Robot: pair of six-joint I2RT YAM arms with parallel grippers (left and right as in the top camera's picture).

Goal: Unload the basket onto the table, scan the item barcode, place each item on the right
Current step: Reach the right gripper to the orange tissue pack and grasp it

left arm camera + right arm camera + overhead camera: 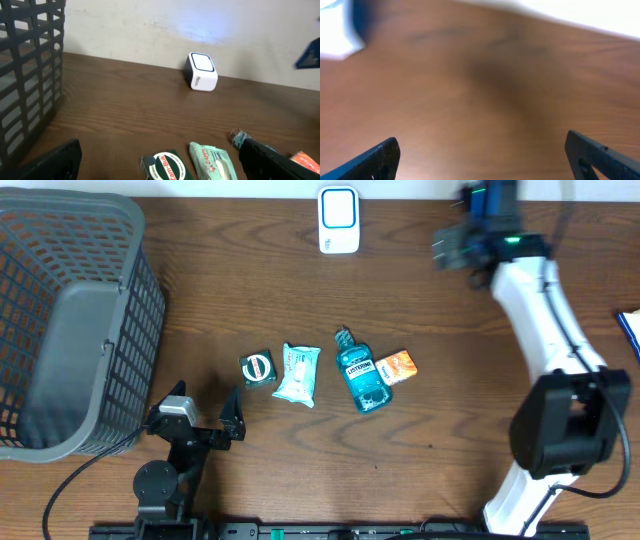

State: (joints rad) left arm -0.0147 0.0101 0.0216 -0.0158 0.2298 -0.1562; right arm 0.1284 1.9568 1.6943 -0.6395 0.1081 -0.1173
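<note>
1. The basket (60, 330) fills the table's (450, 430) left edge; the scanner (339, 220) sits at the far edge; open wood lies between.
2. The Listerine bottle (360, 378) lies mid-table.
3. The left gripper (205, 408) and right gripper (480, 155) are both spread wide, holding nothing.

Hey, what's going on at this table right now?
Nothing is being handled at this moment. Both arms have open, empty jaws: the left gripper is raised near the basket, and the right gripper hovers at the far side, right of the scanner. A Listerine bottle and three small packs lie in a row on the table.
</note>
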